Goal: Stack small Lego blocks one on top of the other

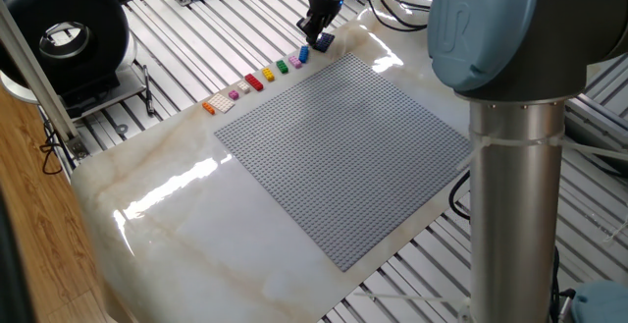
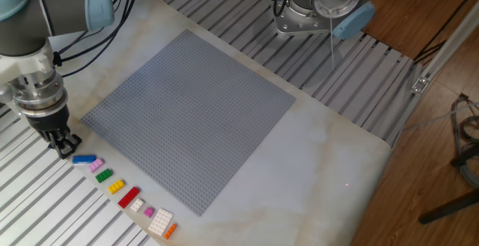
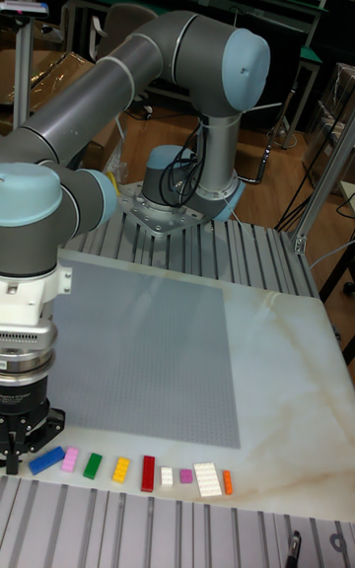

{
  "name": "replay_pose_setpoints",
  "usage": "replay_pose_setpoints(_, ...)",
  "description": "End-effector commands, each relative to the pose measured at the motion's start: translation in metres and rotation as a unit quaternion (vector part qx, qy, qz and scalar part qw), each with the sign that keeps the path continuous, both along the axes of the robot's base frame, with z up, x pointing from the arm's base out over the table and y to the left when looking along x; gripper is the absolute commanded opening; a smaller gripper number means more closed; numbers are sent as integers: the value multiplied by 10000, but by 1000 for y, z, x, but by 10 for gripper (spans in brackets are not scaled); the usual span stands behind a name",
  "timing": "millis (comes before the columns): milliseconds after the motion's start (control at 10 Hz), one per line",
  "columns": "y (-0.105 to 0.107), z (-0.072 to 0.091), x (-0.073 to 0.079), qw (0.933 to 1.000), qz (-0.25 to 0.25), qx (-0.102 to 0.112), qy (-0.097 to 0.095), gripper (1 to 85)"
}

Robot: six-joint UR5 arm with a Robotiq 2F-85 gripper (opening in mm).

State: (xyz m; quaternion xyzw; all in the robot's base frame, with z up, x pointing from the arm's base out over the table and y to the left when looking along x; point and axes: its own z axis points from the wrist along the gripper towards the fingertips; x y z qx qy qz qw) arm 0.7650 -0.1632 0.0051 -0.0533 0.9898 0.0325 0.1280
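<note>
Tall fixed view: blue brick [image 3: 45, 461] slanted up-right.

The gripper [image 2: 65, 147] fingertips blur into darkness; whether the dark navy block [image 1: 322, 40] sits between them is unclear.

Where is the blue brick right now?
In the tall fixed view the blue brick lies at the left end of the row of bricks, beside the pink brick, just below the end effector.

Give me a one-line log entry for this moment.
hand: beside row end, closure unclear | blue brick: on table, next in row | green brick: unstacked | baseplate: bare
</note>
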Motion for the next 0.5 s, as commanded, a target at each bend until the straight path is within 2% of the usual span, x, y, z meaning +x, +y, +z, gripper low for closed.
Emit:
replay_pose_setpoints(0, -5, 3, -6, 9999, -25, 86, 53, 10)
replay_pose_setpoints(100, -4, 3, -8, 9998, -8, 174, 67, 10)
replay_pose_setpoints(400, -9, 3, -8, 9999, 30, 88, 87, 10)
